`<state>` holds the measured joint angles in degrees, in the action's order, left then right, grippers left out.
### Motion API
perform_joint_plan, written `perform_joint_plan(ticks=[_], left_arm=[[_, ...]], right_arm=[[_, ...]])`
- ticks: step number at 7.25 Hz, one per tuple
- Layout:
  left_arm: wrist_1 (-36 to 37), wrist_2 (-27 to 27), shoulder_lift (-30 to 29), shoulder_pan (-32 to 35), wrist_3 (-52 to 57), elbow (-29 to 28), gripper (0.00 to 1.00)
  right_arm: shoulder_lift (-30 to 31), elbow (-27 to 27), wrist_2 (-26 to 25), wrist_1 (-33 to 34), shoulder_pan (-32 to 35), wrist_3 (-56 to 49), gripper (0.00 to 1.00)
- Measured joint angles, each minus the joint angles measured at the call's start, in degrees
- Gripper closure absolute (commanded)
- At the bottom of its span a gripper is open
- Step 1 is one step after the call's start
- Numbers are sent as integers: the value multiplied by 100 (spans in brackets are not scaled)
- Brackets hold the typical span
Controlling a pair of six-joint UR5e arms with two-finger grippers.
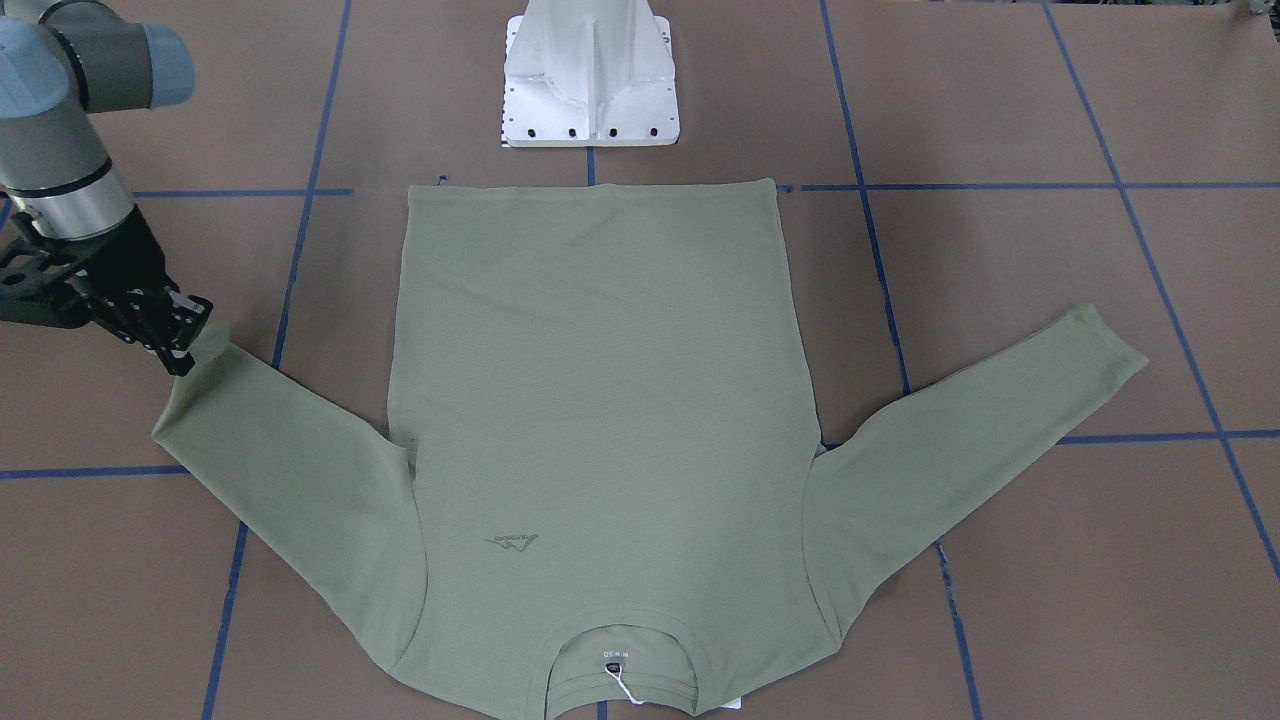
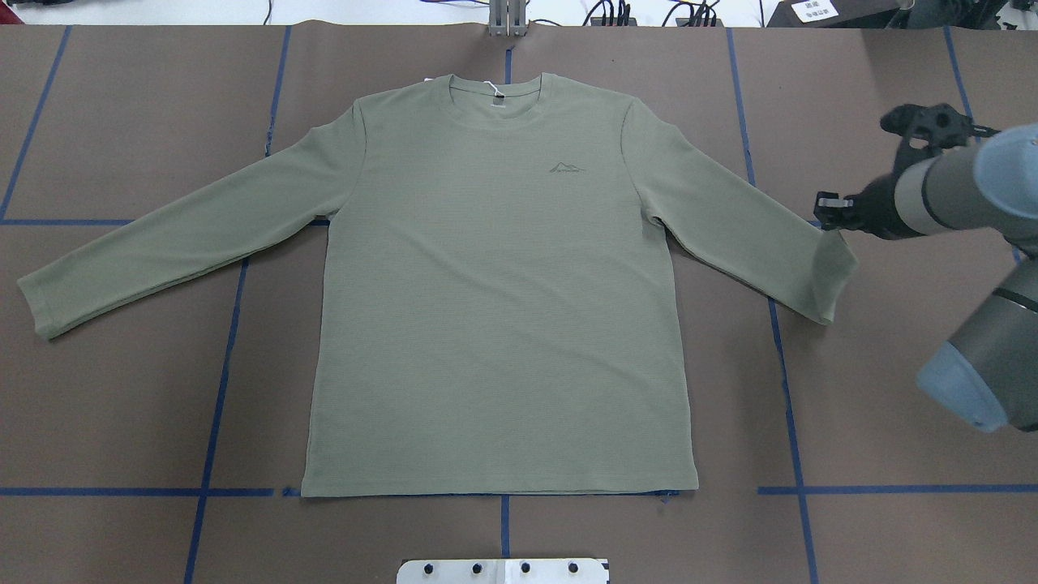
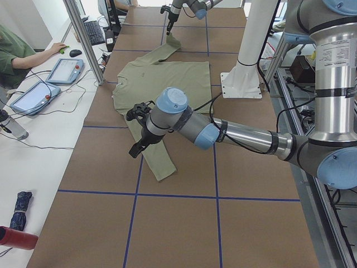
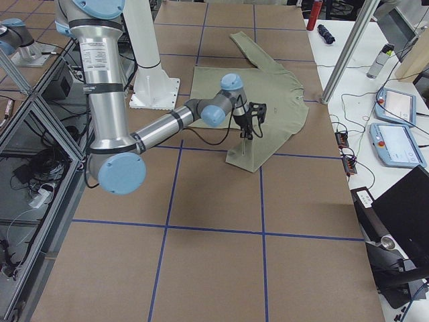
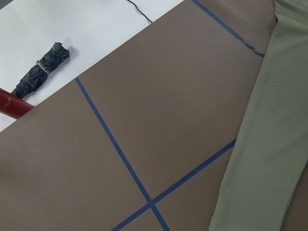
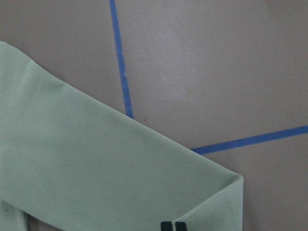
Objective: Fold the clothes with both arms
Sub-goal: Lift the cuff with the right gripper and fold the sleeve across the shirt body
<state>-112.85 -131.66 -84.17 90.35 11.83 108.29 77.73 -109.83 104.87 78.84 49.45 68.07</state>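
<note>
Shirt is spread flat, front up, on the bench, collar turned away from the pedestal, hem toward it. Right pincer is set at the end of the right sleeve. Its fingertips are seen close together on the cuff edge, and the cuff corner is raised slightly to them, so it is read as clenched on the shirt. From this pincer the sleeve slopes away to the shirt body, laid on the side toward the other arm. Blue tape lines are crossed just beyond the cuff. Left pincer is held high above the bench. It is caught only in the left side view, so released or clenched cannot be told. Below it, the left sleeve is laid flat, with a folded umbrella well apart on a white table.
</note>
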Motion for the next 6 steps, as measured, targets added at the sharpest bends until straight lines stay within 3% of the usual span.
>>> perform_joint_plan(ticks=[1,2,6], left_arm=[[0,0,-2,0,1,-3,0],[0,0,-2,0,3,-7,0],[0,-27,5,0,3,-13,0]], right_arm=[[-994,131,-123,1056,-44,194,100],[-1939,482,-297,1671,-153,572,100],[-5218,3168,-1346,2010,-796,1418,100]])
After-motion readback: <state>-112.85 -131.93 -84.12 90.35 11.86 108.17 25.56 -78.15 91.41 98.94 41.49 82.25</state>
